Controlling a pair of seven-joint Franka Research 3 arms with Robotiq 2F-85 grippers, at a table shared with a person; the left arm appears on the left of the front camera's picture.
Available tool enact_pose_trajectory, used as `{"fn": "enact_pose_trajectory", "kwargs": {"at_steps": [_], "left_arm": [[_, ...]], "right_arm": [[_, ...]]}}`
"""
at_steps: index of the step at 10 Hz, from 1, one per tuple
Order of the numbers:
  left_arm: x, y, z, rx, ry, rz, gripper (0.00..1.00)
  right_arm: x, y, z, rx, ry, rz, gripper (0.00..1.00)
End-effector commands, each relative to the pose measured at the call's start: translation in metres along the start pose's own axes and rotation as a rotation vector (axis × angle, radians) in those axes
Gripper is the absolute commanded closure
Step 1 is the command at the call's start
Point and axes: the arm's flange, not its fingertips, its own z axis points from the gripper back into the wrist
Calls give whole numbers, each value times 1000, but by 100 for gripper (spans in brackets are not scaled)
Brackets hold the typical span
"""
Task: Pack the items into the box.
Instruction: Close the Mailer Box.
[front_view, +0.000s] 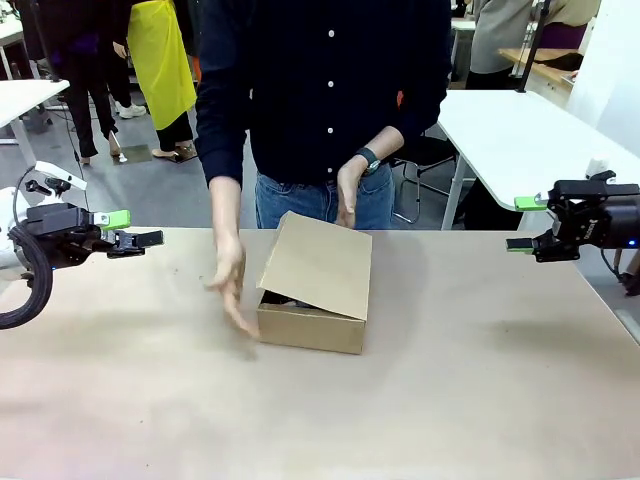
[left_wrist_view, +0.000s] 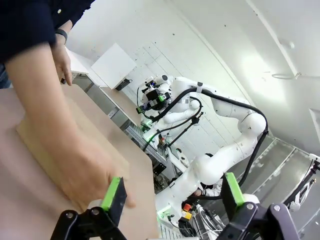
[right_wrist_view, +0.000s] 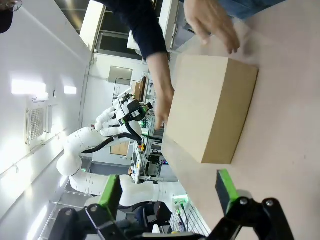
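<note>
The brown cardboard box (front_view: 312, 326) sits mid-table with its lid flap (front_view: 320, 262) leaning down over the opening. Through the narrow gap only a dark shape shows, so the items are hidden. A person's hand (front_view: 232, 285) rests at the box's left side, blurred. The other hand (front_view: 350, 195) hovers behind the lid. My left gripper (front_view: 140, 228) hangs open over the table's left edge, far from the box. My right gripper (front_view: 516, 224) is open at the right edge. The wrist views show the box (left_wrist_view: 107, 142) (right_wrist_view: 210, 110) beyond open fingers (left_wrist_view: 114, 194) (right_wrist_view: 226, 186).
The person stands at the far side, right behind the box. White tables (front_view: 520, 130) and other people are farther back. Bare brown tabletop (front_view: 320, 420) stretches in front of the box and to both sides.
</note>
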Motion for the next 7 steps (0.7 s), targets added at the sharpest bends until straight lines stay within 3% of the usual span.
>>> {"fn": "enact_pose_trajectory", "kwargs": {"at_steps": [1,7], "left_arm": [[-3,-4,0,4,-3,-17,0],[-3,-4,0,4,-3,-17,0]], "right_arm": [[0,1,1,10,2,17,0],[0,1,1,10,2,17,0]]}}
